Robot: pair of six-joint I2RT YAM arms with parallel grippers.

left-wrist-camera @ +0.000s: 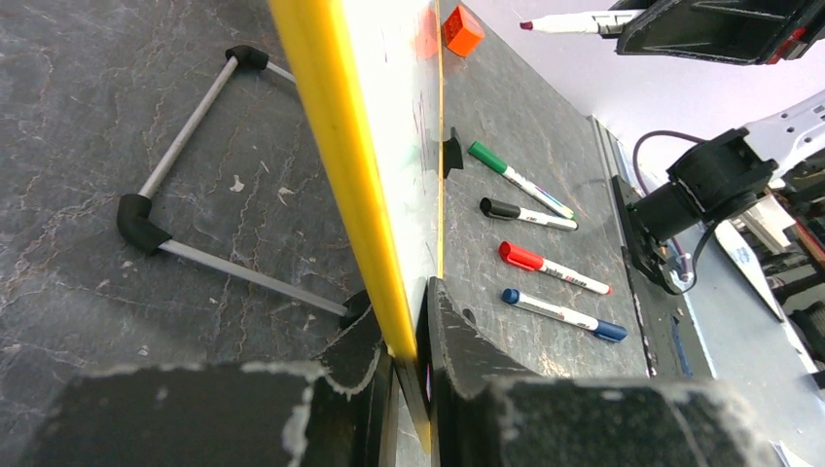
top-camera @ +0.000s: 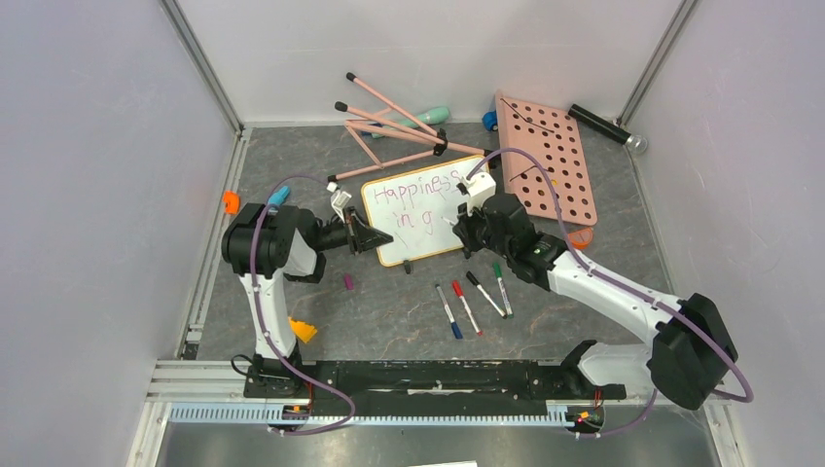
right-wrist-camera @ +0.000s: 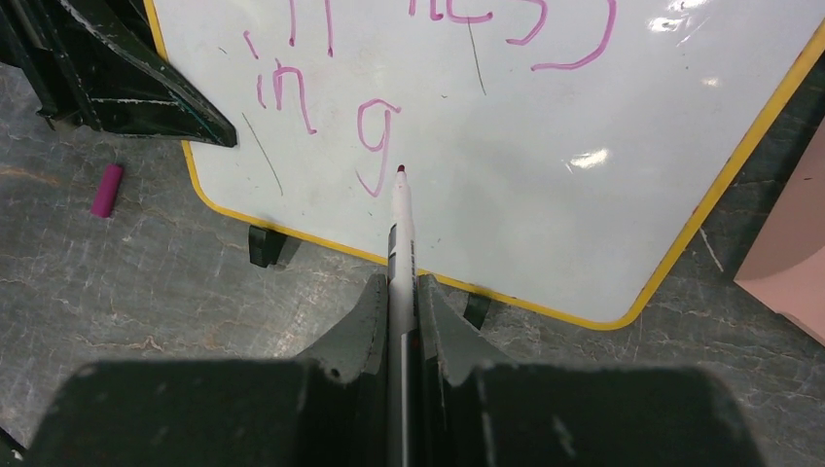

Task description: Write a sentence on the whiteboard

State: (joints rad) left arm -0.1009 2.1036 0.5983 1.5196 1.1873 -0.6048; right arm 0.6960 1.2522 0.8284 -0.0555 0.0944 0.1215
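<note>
The whiteboard (top-camera: 428, 229) lies tilted at mid-table, yellow-rimmed, with small black feet. My left gripper (left-wrist-camera: 404, 311) is shut on its left edge (left-wrist-camera: 350, 165). The sentence (right-wrist-camera: 321, 88) in purple-pink marker reads "Happiness" on top and "in g" below. My right gripper (right-wrist-camera: 402, 287) is shut on a white marker (right-wrist-camera: 401, 233) with a dark red tip. That tip points at the board just right of the "g" tail. In the left wrist view the marker (left-wrist-camera: 574, 21) hangs a little off the board's face.
Blue, red, black and green markers (top-camera: 472, 297) lie in front of the board. A purple cap (right-wrist-camera: 106, 189) sits near its left corner. Behind stand a pink pegboard (top-camera: 547, 161), pink easel sticks (top-camera: 389, 131) and a black cylinder (top-camera: 608, 126). Walls close in on both sides.
</note>
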